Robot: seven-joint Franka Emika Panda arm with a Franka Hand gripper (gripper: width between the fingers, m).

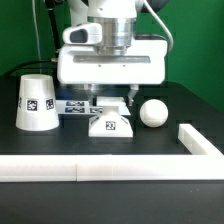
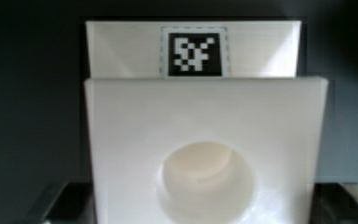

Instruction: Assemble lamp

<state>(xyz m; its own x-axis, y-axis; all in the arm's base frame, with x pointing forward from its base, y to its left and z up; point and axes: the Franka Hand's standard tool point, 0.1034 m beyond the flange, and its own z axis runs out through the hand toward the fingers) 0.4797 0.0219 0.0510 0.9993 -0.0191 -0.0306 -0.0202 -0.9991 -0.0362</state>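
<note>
The low angular lamp base [image 1: 110,122] stands on the black table, its tag facing the front. My gripper [image 1: 110,101] is down over it, one finger on each side. In the wrist view the base [image 2: 202,120] fills the picture, and the dark fingertips [image 2: 64,203] lie against its two sides with no gap showing. The cone-shaped shade [image 1: 35,102] stands to the exterior view's left of the base. The ball-shaped bulb [image 1: 153,113] lies to its right. Both are apart from the gripper.
The marker board [image 1: 73,105] lies flat behind the base, between it and the shade. A white rail [image 1: 100,169] runs along the table's front, and a second piece [image 1: 198,140] angles back at the exterior view's right.
</note>
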